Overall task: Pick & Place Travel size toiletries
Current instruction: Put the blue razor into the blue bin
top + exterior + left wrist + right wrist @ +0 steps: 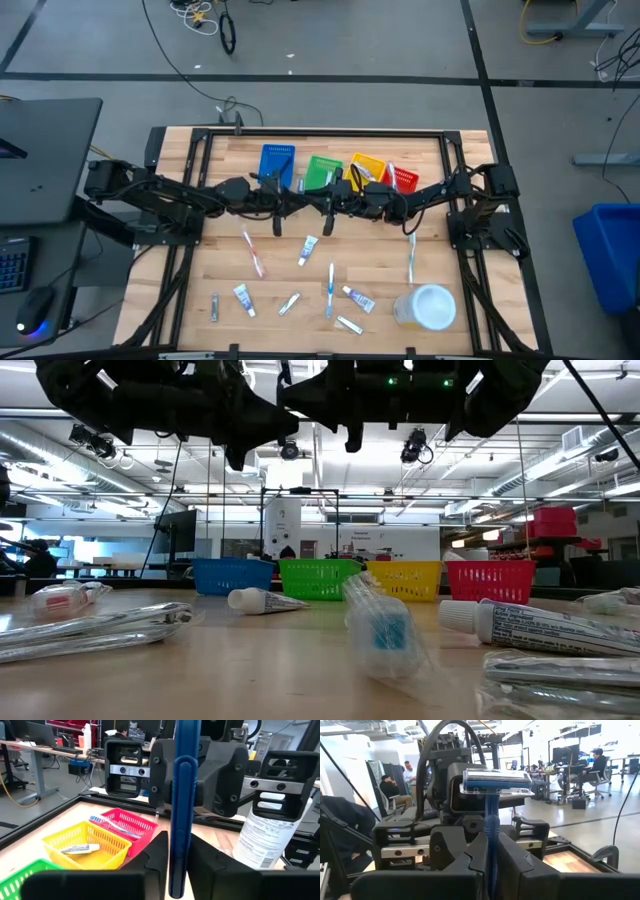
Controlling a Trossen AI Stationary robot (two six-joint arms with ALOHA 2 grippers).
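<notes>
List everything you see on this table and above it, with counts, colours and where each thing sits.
Baskets: four, blue, green, yellow, red, in a row at the table's far side.
Tubes: several loose, white, mid-table; one in the yellow basket.
Toothbrushes: three loose, pink, blue, white.
Container: one, translucent white, near right.
Blue razor: one, held above the table.
Left end effector: shut on the razor.
Right end effector: shut on it too.
</notes>
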